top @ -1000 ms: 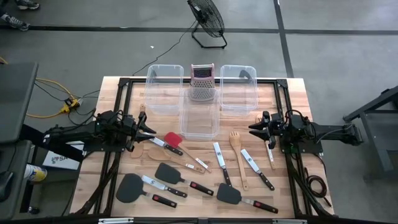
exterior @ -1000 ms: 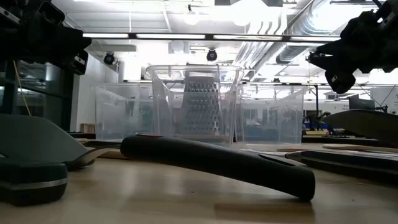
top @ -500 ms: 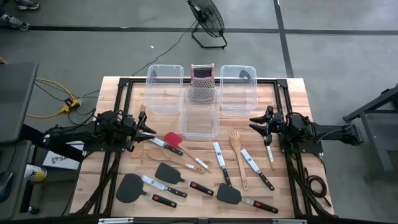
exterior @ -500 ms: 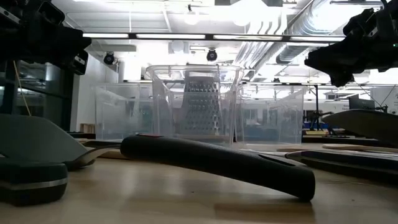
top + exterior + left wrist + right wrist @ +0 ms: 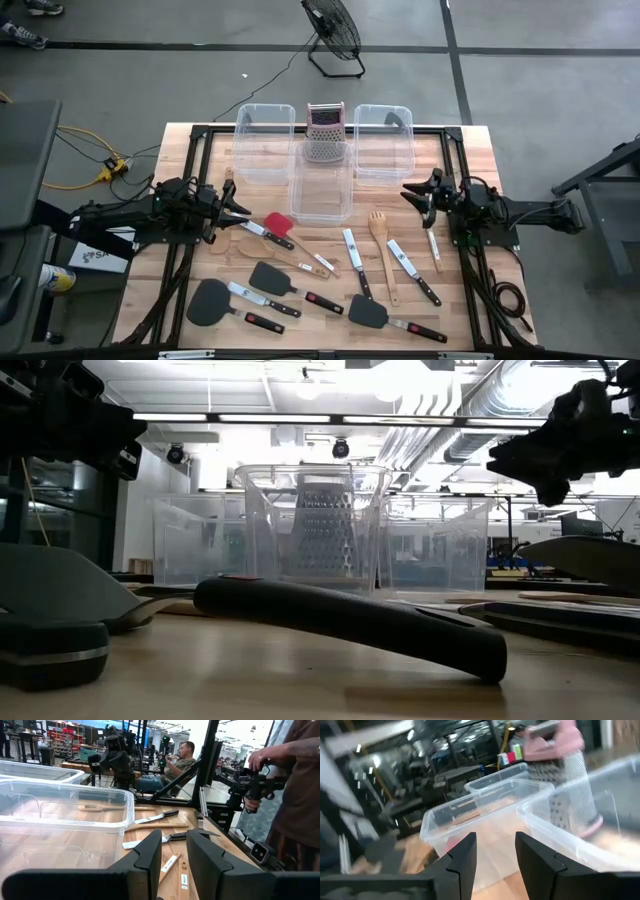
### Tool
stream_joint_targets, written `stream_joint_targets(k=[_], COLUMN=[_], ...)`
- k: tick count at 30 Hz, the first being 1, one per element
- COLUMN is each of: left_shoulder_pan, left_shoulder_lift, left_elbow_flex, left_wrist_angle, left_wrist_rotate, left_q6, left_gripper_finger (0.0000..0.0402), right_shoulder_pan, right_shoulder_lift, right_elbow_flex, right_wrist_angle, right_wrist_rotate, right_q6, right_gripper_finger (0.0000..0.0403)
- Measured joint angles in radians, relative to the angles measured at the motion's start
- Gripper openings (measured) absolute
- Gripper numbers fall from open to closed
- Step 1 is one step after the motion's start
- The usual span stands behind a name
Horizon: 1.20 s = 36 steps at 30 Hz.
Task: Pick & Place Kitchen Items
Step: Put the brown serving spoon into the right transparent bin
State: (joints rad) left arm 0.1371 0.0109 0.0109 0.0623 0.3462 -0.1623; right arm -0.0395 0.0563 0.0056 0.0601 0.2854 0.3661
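The black-handled steel knives [image 5: 353,248], black flat spatulas [image 5: 270,279] and pale wooden fork [image 5: 381,235] lie just before the clear plastic centre bin [image 5: 322,207], judged light, stiff, best gripped mid-handle; left gripper [image 5: 236,201] and right gripper [image 5: 412,196] hover part-open, empty.

Bright overhead light; blurred right wrist view.

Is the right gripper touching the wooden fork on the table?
Apart. In the high view the right gripper is beside the wooden fork, bare table showing between them; the right wrist view shows nothing between its open fingers.
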Motion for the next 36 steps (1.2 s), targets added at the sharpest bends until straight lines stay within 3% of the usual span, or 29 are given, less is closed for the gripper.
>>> stream_joint_targets(k=[6,17,26,36], left_shoulder_pan=[0.000,0.000,0.000,0.000], left_shoulder_lift=[0.000,0.000,0.000,0.000], left_elbow_flex=[0.000,0.000,0.000,0.000], left_wrist_angle=[0.000,0.000,0.000,0.000], left_wrist_rotate=[0.000,0.000,0.000,0.000], left_q6=[0.000,0.000,0.000,0.000], left_gripper_finger=[0.0090,0.0090,0.0090,0.0090], right_shoulder_pan=[0.000,-0.009,-0.009,-0.008], right_shoulder_lift=[0.015,0.181,0.337,0.473], right_elbow_flex=[0.013,0.307,0.478,0.553], right_wrist_angle=[-0.019,-0.414,-0.674,-0.858], right_wrist_rotate=[0.076,0.069,-0.106,-0.359], right_q6=[0.237,0.279,0.421,0.609], right_gripper_finger=[0.0128,0.0128,0.0128,0.0128])
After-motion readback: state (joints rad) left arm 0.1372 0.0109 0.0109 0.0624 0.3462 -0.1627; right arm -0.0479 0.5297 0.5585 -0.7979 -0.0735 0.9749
